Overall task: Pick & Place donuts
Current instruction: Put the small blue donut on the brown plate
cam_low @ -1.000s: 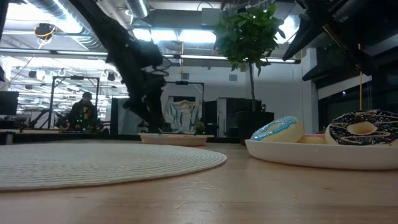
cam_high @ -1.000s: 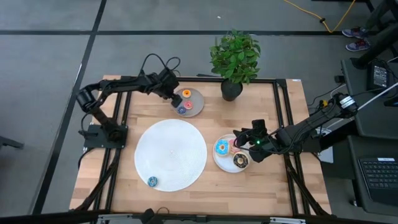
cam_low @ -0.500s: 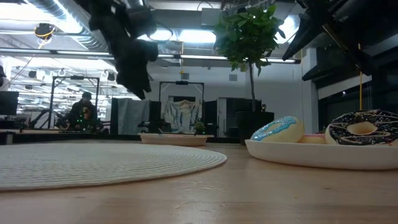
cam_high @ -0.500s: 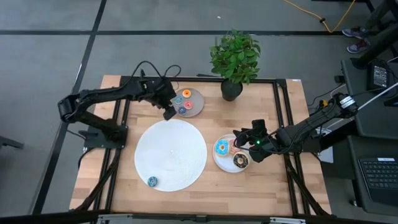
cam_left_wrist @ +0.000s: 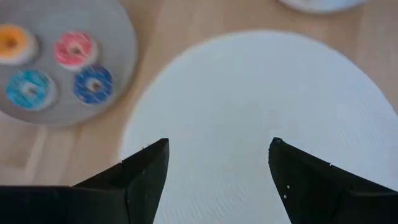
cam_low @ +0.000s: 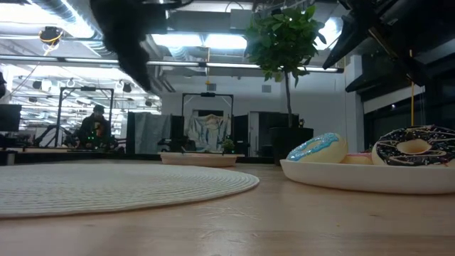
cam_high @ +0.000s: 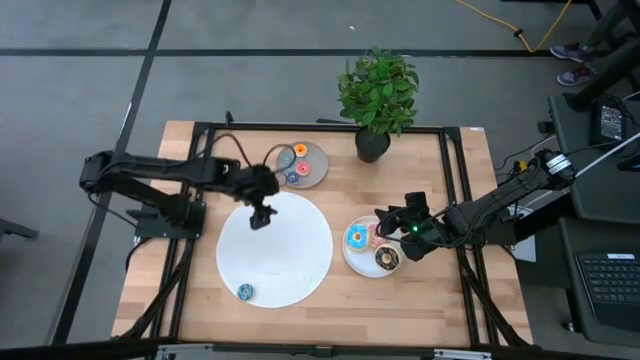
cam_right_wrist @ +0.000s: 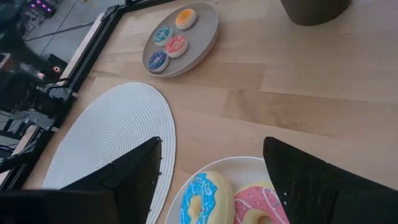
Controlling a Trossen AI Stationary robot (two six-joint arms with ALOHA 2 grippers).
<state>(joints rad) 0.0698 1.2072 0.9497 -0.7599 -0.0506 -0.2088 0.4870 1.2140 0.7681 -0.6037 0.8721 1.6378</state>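
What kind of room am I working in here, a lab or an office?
Probably a robotics lab or workshop: exposed silver ceiling ducts, a metal test frame behind a seated person, and a desk with a black keyboard beside the wooden table.

table (cam_high: 330, 300) wood | on it: white disc (cam_high: 275, 250), grey plate (cam_high: 315, 170), white plate (cam_high: 352, 260), plant pot (cam_high: 371, 146)

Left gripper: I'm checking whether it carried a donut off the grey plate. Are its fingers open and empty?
Open and empty: the left gripper shows only the white disc between its fingers.
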